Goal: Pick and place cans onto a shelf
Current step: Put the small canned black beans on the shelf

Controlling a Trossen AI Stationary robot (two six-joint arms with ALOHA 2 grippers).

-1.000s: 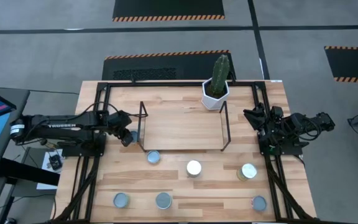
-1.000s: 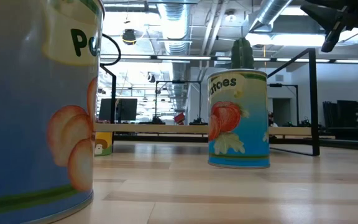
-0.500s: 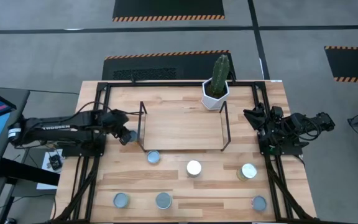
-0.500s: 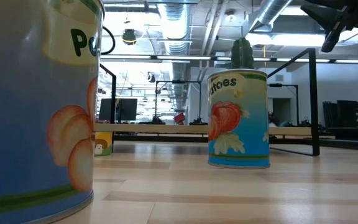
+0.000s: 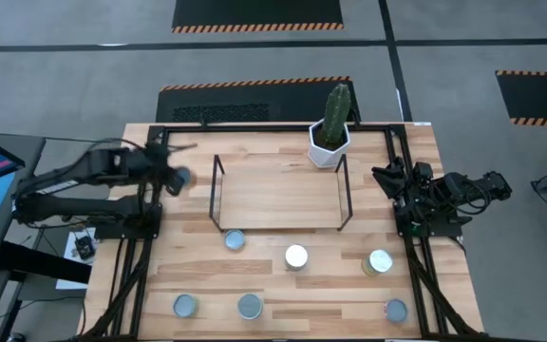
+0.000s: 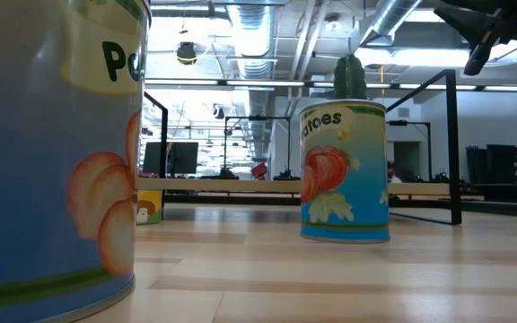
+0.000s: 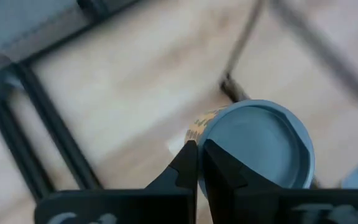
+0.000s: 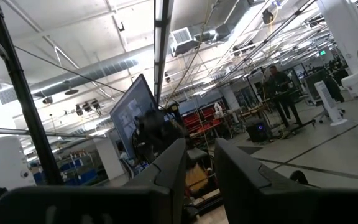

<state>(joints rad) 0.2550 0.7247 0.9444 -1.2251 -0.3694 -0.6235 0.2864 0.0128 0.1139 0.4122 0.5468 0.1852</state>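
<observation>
My left gripper (image 5: 174,178) is raised over the table's left side, left of the shelf (image 5: 278,195), and is shut on a can with a blue-grey top (image 5: 180,176), which also shows in the left wrist view (image 7: 260,146). Several other cans stand upright on the table in front of the shelf, among them one with a blue-grey top (image 5: 235,239), one with a white top (image 5: 296,256) and one at the right (image 5: 379,262). My right gripper (image 5: 392,180) waits by the table's right rail with a narrow gap between its fingers (image 8: 199,163). My left gripper pinches the can's top rim (image 7: 196,135) between its two fingers, which stand almost together at the rim's edge. The fingers come from above, pointing down. The can hangs below them, top up, lifted clear of the table.
A white hexagonal pot with a cactus (image 5: 331,142) stands at the shelf's far right corner. Black frame rails (image 5: 150,247) run along both sides and the far edge of the table. In the low view two labelled cans (image 6: 344,170) stand close to the camera.
My left gripper has risen and gone toward the table's far left corner, away from the shelf's left end. The can has gone with it, lifted off the table. The left arm's cable loop has left the low view.
</observation>
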